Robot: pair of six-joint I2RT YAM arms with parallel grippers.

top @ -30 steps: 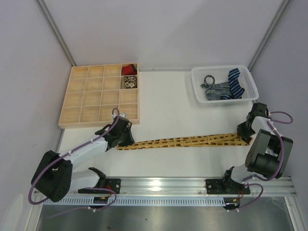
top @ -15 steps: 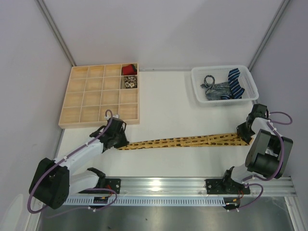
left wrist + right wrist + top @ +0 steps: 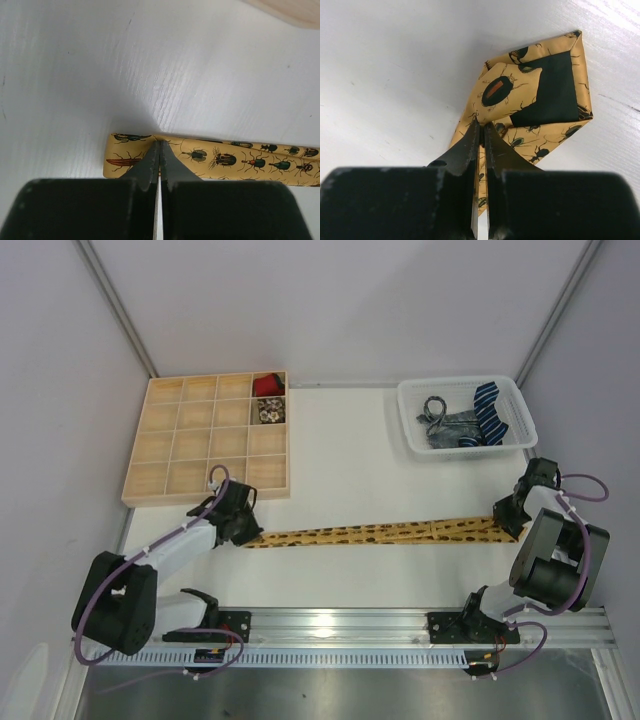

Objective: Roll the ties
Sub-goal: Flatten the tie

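Observation:
A mustard-yellow tie printed with dark beetles lies stretched flat across the table from left to right. My left gripper is shut on its narrow end, with its fingertips pinching the fabric's far edge. At the right, my right gripper is shut on the folded wide end, where the dark lining shows. A grey tie and a navy striped tie lie in the white basket. A red roll and a pale patterned roll sit in the wooden tray.
The wooden tray of square compartments stands at the back left, just beyond my left gripper. The white basket stands at the back right. Grey walls close in on both sides, and a metal rail runs along the near edge.
My left gripper has slid a little to the left along the tie and closed on its narrow end. The right gripper and the wide end have not moved.

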